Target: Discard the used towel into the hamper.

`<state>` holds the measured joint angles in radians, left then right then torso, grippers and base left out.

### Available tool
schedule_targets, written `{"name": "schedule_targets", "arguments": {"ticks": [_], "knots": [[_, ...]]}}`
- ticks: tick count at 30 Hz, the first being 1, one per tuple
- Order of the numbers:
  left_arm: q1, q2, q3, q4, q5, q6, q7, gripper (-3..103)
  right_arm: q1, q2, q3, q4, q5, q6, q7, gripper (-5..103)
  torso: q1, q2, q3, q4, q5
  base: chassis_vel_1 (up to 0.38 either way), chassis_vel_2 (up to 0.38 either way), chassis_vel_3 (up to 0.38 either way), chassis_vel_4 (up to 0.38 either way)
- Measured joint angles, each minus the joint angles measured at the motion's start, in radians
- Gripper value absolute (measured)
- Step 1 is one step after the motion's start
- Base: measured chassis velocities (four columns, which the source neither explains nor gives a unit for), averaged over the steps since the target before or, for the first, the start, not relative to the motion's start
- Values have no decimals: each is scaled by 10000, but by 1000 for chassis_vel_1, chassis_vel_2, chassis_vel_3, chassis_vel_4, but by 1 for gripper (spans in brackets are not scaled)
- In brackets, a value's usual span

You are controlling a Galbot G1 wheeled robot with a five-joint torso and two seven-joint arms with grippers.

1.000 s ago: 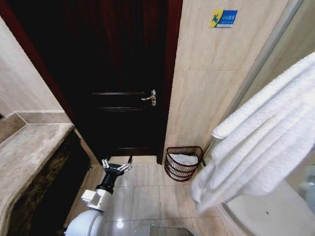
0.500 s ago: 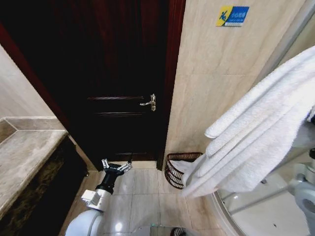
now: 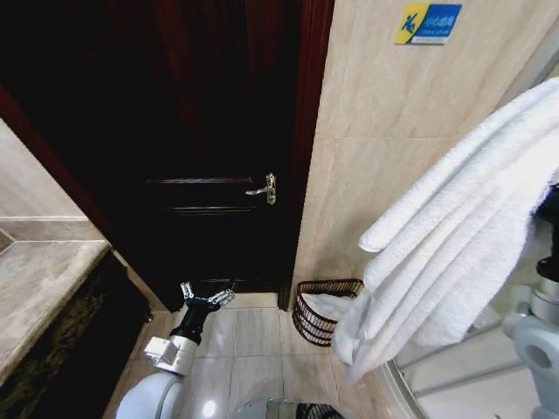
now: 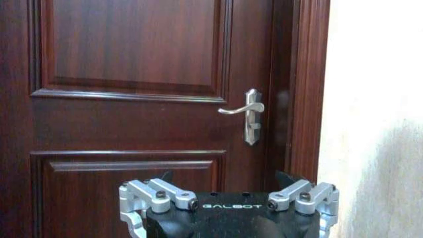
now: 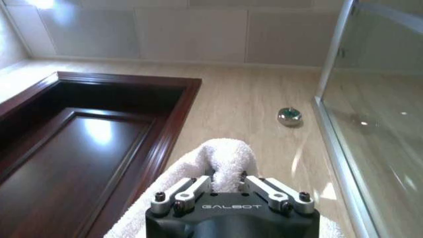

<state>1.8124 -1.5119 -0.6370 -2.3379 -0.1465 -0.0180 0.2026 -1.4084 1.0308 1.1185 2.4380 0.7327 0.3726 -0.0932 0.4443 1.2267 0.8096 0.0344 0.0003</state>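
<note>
One claw free: the left gripper [image 3: 208, 295] hangs low before the door [image 3: 210, 131], jaws spread, grasping nothing.
Hamper [image 3: 323, 310]: on the floor at the wall's foot, beside the door frame.
Towel [image 3: 454, 227]: soft, limp, light; the right gripper [image 5: 227, 184] pinches a fold at the top, so the rest drapes down above the hamper.

My head view bends straight lines at its edges. The dark door [image 3: 201, 166] at upper left swallows light, while the white towel [image 3: 454, 236] at right is overexposed and soft. A bright glare spot sits on the floor tiles [image 3: 210, 407] at bottom.
</note>
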Motion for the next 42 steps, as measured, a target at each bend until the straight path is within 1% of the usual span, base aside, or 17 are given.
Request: {"name": "schedule_targets", "arguments": {"ticks": [2, 13, 25, 30, 42], "knots": [[0, 0, 0, 0, 0, 0, 0, 100, 35, -16, -42, -132, 0, 109, -37, 10, -1, 1, -1, 0, -5, -64, 74, 74, -80], [0, 0, 0, 0, 0, 0, 0, 100, 386, -195, -543, -1166, 11, 737, -467, 10, 0, 1, 0, 0, -3, -28, 36, 38, -37], [1, 0, 0, 0, 0, 0, 1, 100, 1463, -152, -1767, -3274, -202, 1711, -1176, 10, -1, 1, 0, 0, -1, 0, 0, 0, 0], [0, 0, 0, 0, 0, 0, 0, 100, 1820, -94, -2203, -3781, -298, 1860, -1304, 10, -1, 1, 0, -1, -2, 0, 0, 0, 0], [0, 1, 0, 0, 0, 0, 0, 100, 3020, -74, -3079, -4652, -607, 1899, -1299, 10, 0, 1, 0, 0, -3, 0, 0, 0, 0]]}}
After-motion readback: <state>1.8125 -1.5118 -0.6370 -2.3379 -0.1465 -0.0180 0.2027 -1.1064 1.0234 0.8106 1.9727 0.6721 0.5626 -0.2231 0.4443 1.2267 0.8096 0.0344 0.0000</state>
